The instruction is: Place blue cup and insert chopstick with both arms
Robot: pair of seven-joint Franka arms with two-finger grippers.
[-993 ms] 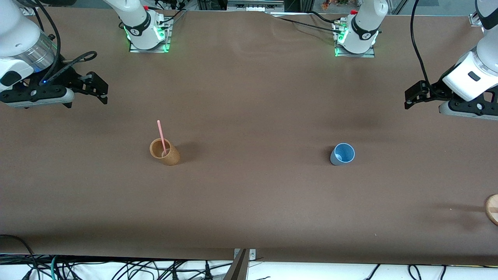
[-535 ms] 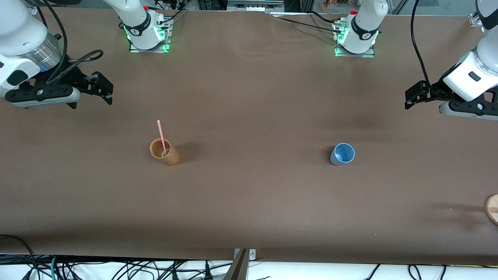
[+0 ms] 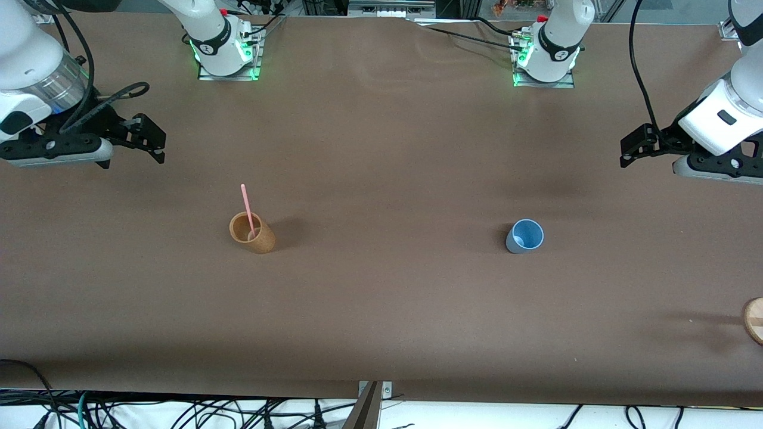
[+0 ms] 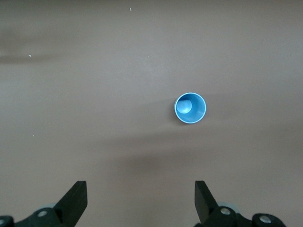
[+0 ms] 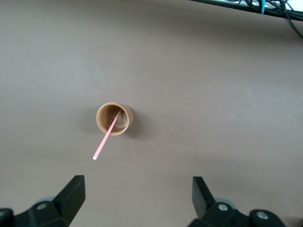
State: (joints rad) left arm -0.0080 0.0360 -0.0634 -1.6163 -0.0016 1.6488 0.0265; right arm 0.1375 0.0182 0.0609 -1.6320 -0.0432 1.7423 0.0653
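The blue cup [image 3: 525, 236] stands upright and empty on the brown table toward the left arm's end; it also shows in the left wrist view [image 4: 190, 108]. The pink chopstick [image 3: 246, 208] leans inside a tan cup [image 3: 252, 233] toward the right arm's end; the right wrist view shows the chopstick [image 5: 105, 140] and the tan cup [image 5: 115, 118]. My left gripper [image 3: 625, 154] [image 4: 140, 198] is open and empty above the table near its end, apart from the blue cup. My right gripper [image 3: 160, 148] [image 5: 137, 194] is open and empty above the table, apart from the tan cup.
A round wooden object [image 3: 754, 320] lies at the table's edge at the left arm's end, nearer to the front camera than the blue cup. Cables [image 3: 179, 414] run below the table's front edge. The two arm bases [image 3: 223, 50] stand along the back edge.
My right gripper shifted slightly toward the table's middle and then back again. The left arm, both cups and the chopstick have not moved.
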